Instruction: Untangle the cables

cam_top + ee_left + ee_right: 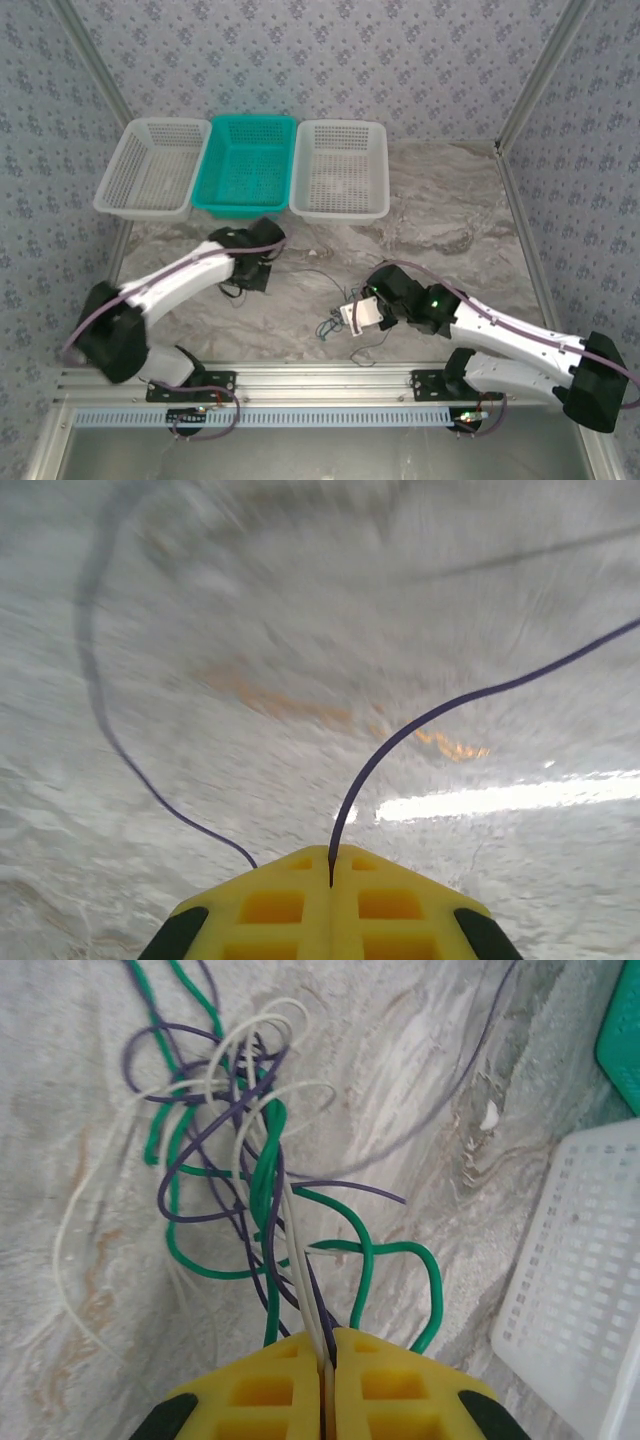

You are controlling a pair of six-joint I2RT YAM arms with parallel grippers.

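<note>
Right wrist, right tool point(328, 1348) clamped on tangled cables point(262, 1165), left wrist, left tool point(330, 868) pinching purple strand point(420, 723)

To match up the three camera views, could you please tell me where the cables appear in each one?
Top external: the cables lie low centre, between the left gripper and right gripper.
Left wrist: one purple cable rises from the shut left gripper and curves to the right edge.
Right wrist: green, purple and white cables knot upper centre, strands pinched in the right gripper.
Shared landmark: the marbled tabletop.
</note>
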